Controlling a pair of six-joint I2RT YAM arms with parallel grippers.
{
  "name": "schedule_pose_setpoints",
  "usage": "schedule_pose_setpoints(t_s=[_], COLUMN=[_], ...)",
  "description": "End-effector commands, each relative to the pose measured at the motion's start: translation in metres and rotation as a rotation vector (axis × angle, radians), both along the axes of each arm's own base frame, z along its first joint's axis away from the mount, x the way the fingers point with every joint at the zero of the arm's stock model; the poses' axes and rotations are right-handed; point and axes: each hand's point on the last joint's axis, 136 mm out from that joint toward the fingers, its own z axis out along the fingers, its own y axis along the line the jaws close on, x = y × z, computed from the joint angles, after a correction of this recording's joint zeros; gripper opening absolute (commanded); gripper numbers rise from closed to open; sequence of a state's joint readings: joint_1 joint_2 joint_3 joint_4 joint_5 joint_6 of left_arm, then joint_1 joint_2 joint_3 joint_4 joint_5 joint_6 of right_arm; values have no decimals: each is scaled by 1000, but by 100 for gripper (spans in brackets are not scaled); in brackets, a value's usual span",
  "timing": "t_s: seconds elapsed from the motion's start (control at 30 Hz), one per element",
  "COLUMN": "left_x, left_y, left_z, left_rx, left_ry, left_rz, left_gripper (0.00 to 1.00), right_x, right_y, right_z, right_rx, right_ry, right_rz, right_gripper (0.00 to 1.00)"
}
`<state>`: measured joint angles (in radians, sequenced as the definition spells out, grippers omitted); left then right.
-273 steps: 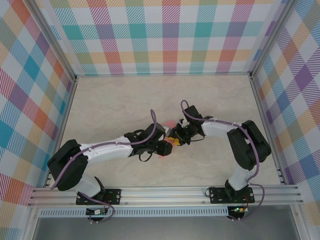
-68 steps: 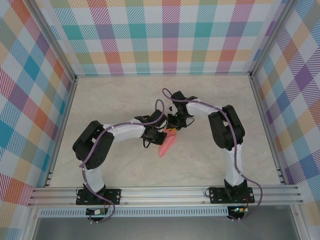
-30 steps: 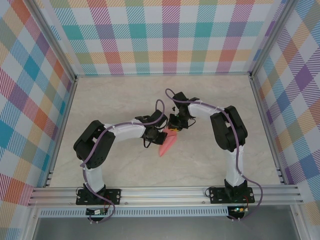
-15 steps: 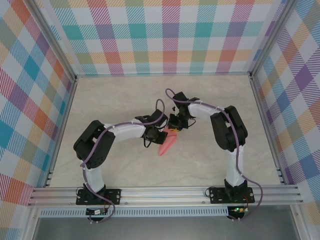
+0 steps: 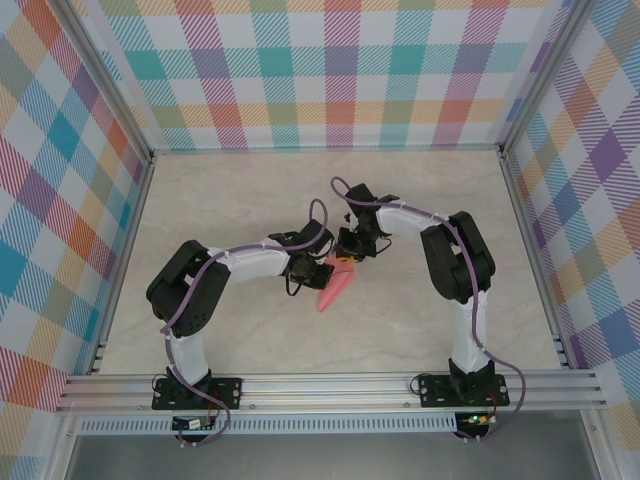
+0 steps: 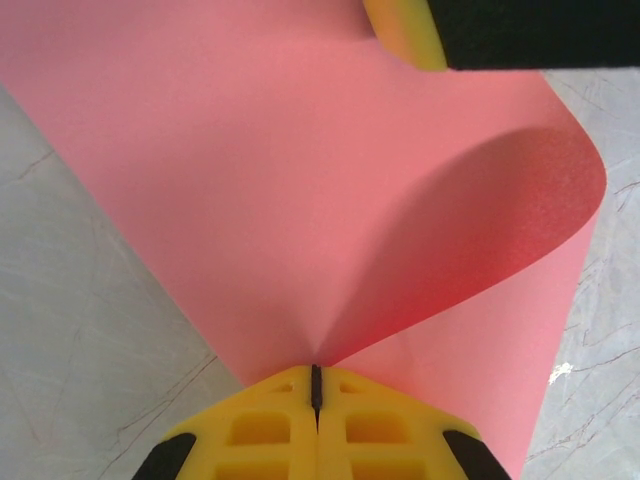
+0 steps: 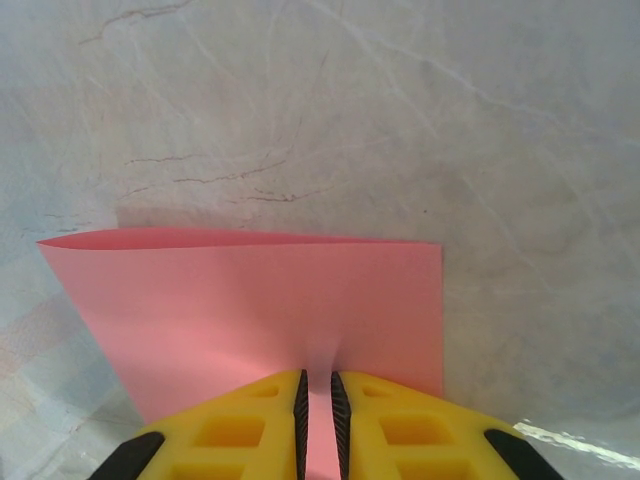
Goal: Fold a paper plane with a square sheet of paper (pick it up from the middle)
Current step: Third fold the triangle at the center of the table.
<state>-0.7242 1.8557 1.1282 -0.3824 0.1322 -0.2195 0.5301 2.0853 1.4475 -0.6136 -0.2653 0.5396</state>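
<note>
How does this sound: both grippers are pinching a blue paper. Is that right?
Not quite. The paper is salmon pink, not blue, as the left wrist view shows. The left gripper is pinching it, but the right gripper is still part open around it.

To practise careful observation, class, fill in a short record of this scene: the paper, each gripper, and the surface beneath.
Paper: thin salmon-pink paper sheet, folded to a narrow pointed shape, one layer bulging in a curve
Left arm: left gripper shut on the paper where the curved layer starts
Right arm: right gripper part open around the paper near a straight edge
Surface: pale marbled table
</note>
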Motion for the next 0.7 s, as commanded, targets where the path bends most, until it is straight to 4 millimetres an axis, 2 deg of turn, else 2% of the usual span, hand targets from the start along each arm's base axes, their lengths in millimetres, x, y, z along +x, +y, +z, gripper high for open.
schedule_pose_setpoints(t_s=[0.0, 0.1, 0.23, 0.33, 0.5, 0.6, 0.67], left_x=[-7, -8, -9, -8, -8, -9, -9], left_y=[7, 8, 7, 7, 5, 5, 5], left_z=[-10, -12, -12, -11, -11, -11, -11], left_rx=[12, 14, 10, 6, 2, -3, -3], left_ry=[46, 49, 50, 50, 54, 54, 56], left_rz=[15, 14, 13, 13, 11, 9, 8], left_gripper=[0, 0, 0, 0, 0, 0, 1], right_x=[-8, 1, 10, 2, -40, -71, -94], right_y=[-5, -7, -22, -30, -18, -13, -2], right_z=[2, 26, 57, 73, 78, 74, 70], right_rx=[-13, 23, 77, 123, 337, 380, 392], right_ry=[32, -20, -97, -135, -110, -109, -96], right_rz=[-19, -57, -141, -191, -236, -244, -210], right_gripper=[18, 19, 21, 21, 12, 8, 6])
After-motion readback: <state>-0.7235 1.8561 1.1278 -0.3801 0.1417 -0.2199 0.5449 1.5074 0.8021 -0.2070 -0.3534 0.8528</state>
